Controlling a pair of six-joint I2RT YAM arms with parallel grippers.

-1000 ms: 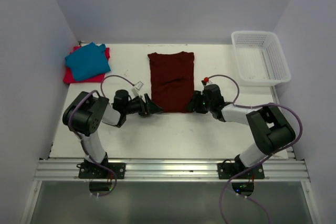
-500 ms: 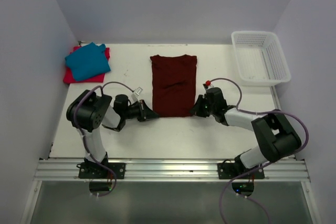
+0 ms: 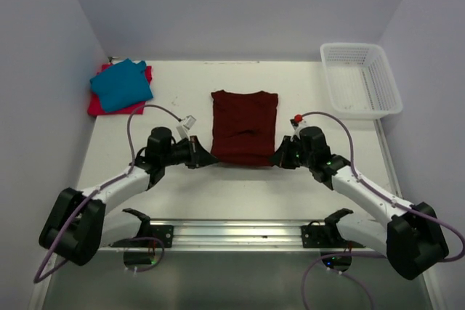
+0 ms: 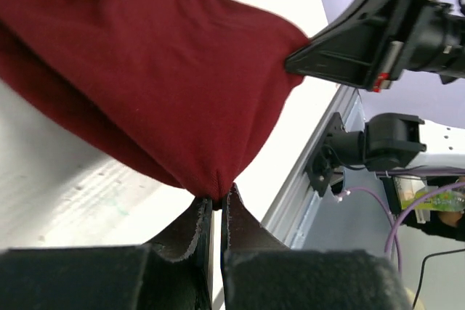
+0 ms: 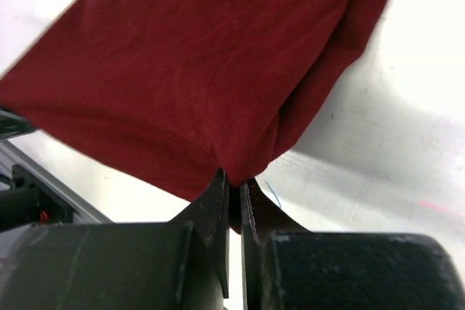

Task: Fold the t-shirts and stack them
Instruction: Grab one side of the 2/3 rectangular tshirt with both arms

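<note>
White worktop (image 3: 305, 85) carries the maroon t-shirt (image 3: 244, 125); left end effector (image 3: 213, 159) and right end effector (image 3: 276, 159) each pinch a near corner (jaws clamped tight).

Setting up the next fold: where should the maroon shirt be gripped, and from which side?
Its two near corners, one per arm, approached low from either side. The maroon shirt lies mostly flat, lengthwise away from the arms, with those corners held. The left gripper and right gripper are shut there.
</note>
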